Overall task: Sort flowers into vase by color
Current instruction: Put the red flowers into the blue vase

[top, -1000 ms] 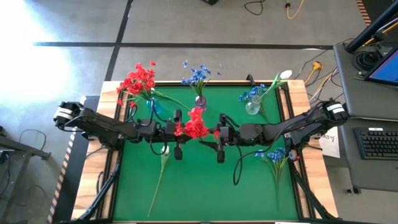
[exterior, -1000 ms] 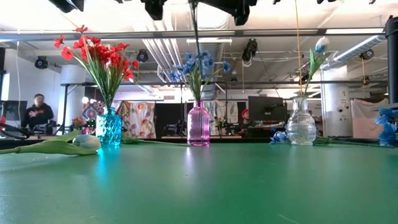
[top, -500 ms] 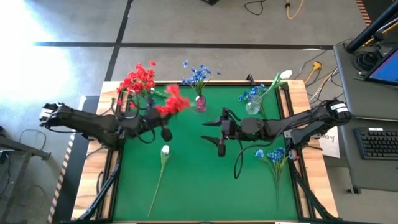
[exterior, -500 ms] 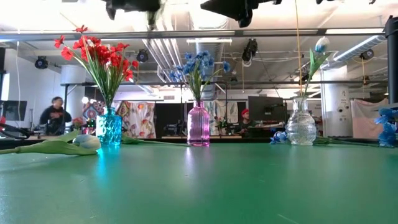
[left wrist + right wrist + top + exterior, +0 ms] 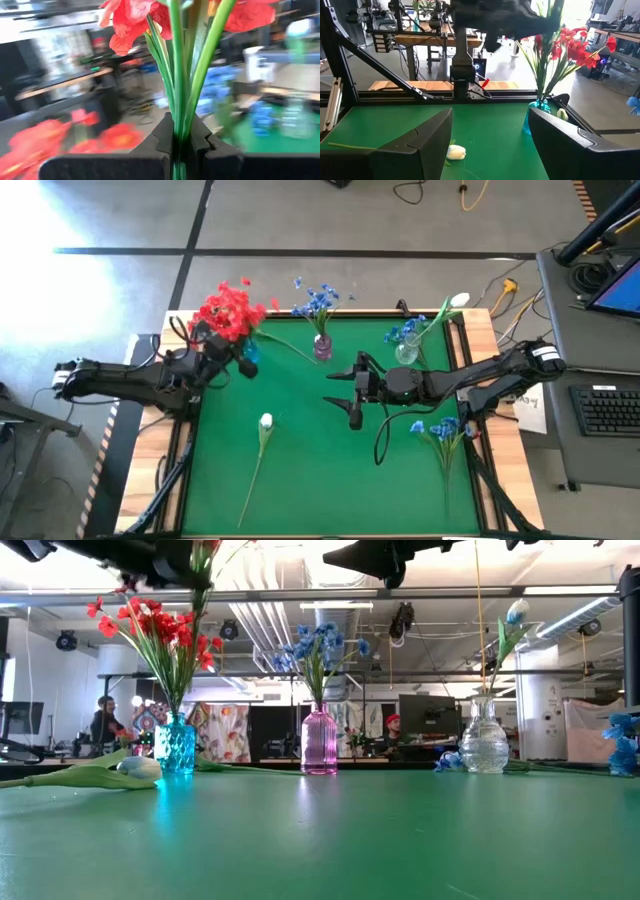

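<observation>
No lettering, label, brand mark or number can be read anywhere in these views; a sheet of paper (image 5: 529, 406) hanging at the right edge of the surface carries marks too small to make out.

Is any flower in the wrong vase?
No. The clear vase at the table's far right holds only a white bud; the small blue flowers near it lie on the table. Another white flower lies flat on the green mat.

Open green mat (image 5: 320, 470) up front; three vases (image 5: 322, 347) along the far edge, white tulip (image 5: 265, 423) left-centre.
</observation>
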Controlling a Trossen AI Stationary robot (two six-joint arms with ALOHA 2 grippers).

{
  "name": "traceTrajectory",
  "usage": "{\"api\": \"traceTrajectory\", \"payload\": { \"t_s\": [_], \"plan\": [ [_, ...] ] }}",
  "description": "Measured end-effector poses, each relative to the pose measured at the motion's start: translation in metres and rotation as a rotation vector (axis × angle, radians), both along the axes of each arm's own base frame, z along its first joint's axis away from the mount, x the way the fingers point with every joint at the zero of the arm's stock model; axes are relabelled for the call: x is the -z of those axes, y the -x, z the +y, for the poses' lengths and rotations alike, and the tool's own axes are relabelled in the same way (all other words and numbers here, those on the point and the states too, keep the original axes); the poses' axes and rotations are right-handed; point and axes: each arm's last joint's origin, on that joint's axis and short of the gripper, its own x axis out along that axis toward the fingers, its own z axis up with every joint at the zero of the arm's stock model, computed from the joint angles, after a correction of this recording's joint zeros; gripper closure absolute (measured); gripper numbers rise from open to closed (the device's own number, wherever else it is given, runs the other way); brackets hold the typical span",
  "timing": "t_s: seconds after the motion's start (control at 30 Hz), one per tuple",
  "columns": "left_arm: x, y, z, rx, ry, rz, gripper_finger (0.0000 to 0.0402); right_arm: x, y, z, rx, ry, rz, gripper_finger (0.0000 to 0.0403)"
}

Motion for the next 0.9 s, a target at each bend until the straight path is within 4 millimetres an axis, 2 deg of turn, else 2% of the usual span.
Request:
{"api": "traceTrajectory", "payload": {
  "t_s": [0.1,0.33,0.9],
  "plan": [
    [0.004,0.003,0.011,-0.069,0.000,0.007,0.0402,0.000,0.000,0.000,0.000,-0.001,0.000,0.0151],
    [0.014,0.003,0.026,-0.092,0.000,0.049,0.0401,0.001,0.000,-0.002,0.006,-0.014,0.005,0.0147],
    [0.021,0.005,0.034,-0.136,0.037,0.018,0.0401,0.004,0.000,-0.006,0.021,-0.026,0.028,0.0151]
  ]
}}
